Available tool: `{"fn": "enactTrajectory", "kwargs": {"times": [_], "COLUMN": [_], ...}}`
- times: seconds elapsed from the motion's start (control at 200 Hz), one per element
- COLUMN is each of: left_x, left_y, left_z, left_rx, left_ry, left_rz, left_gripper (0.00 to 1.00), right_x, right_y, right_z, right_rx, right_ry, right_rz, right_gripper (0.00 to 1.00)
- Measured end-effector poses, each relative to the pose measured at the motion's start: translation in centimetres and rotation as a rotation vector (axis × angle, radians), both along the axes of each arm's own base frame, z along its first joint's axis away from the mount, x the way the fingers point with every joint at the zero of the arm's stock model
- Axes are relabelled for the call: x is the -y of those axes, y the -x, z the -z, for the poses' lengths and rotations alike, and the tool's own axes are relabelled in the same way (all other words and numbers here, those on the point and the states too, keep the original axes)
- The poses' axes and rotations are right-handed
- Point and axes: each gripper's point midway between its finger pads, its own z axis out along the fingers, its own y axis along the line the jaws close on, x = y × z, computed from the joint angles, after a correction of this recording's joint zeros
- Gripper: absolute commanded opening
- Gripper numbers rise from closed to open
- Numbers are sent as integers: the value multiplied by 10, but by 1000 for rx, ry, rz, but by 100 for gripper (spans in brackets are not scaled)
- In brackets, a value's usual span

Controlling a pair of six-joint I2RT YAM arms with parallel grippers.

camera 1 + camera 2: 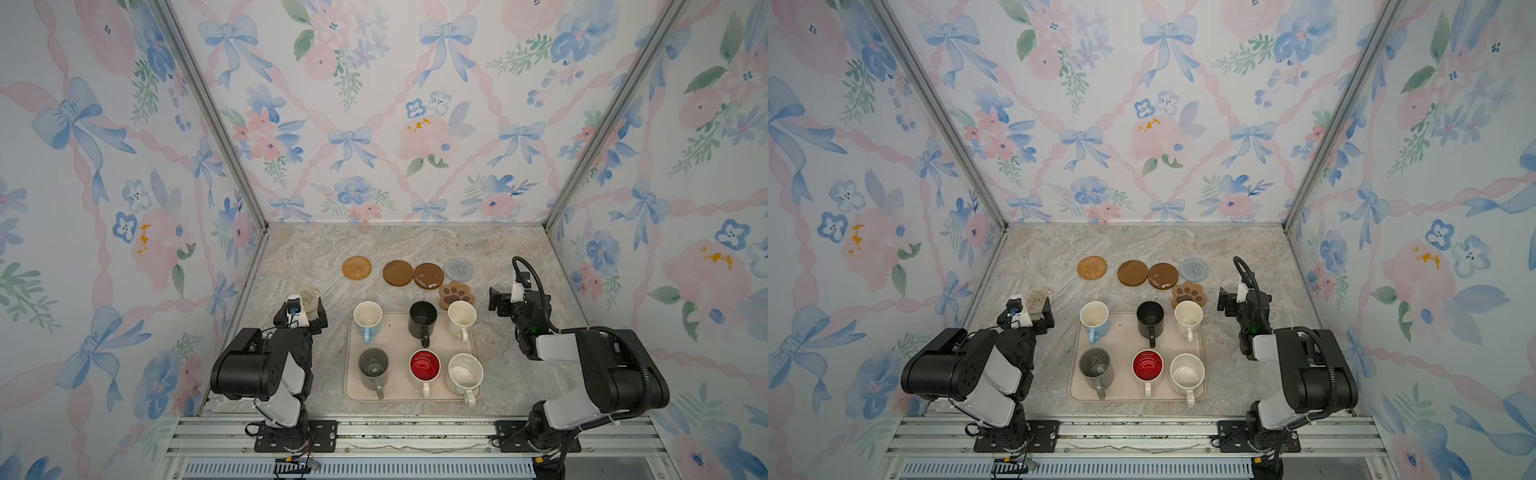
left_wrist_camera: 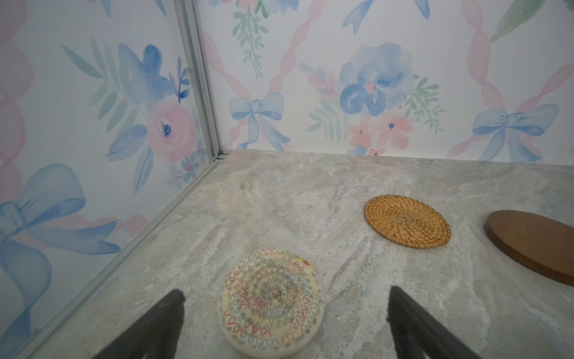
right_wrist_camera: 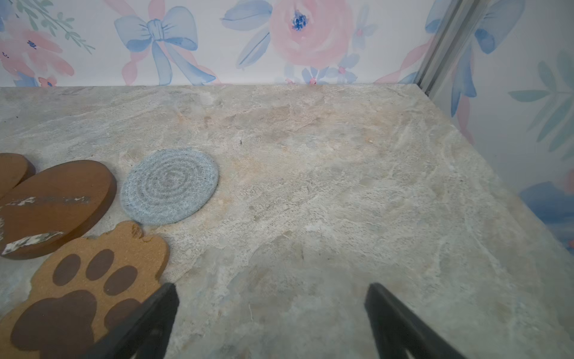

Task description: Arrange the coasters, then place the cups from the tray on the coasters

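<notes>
On the marble table (image 1: 519, 374) the beige tray (image 1: 397, 341) sits near the front, between the two arms, and all six mugs stand upright on it in two rows. The far row has the light blue mug (image 1: 368, 318), the black mug (image 1: 422, 318) and the cream mug (image 1: 461, 316). The near row has the grey mug (image 1: 373, 368), the white mug with red inside (image 1: 424, 366) and the speckled mug (image 1: 464, 372). Behind the tray four coasters lie in a row: the rattan coaster (image 1: 356, 267) a little apart, then the plain brown disc (image 1: 397, 273) touching the glossy dark disc (image 1: 428, 275), and the grey-blue woven coaster (image 1: 458, 269) just beside it. The paw coaster (image 1: 456, 294) lies just behind the cream mug, which hides a part of it. The cream crochet coaster (image 2: 270, 303) lies flat near the left wall. The left gripper (image 2: 285, 292) is over it with its fingers spread wide, one on each side, and I cannot tell if they touch it. The right gripper (image 3: 271, 287) is also spread wide with nothing between its fingers, over bare table just beside the paw coaster.
</notes>
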Motion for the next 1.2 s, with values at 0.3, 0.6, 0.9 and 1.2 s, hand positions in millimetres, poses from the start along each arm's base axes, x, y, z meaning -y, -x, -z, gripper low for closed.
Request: {"fn": "enactTrajectory", "kwargs": {"times": [0.3, 0.6, 0.9, 1.2], "left_x": [4, 8, 3, -1], "left_y": [-1, -1, -1, -2], "left_z": [0, 0, 0, -3], "left_rx": [0, -2, -2, 9], "left_ry": [-1, -9, -11, 0], "left_rz": [26, 45, 19, -5], "left_gripper": [98, 98, 98, 88], "right_x": [0, 0, 0, 1], "right_y": [0, 0, 0, 0], "right_z": [0, 0, 0, 0], "right_rx": [0, 0, 0, -2], "right_ry": [0, 0, 0, 2], "right_rz": [0, 0, 0, 6], "right_gripper": [97, 97, 97, 94]}}
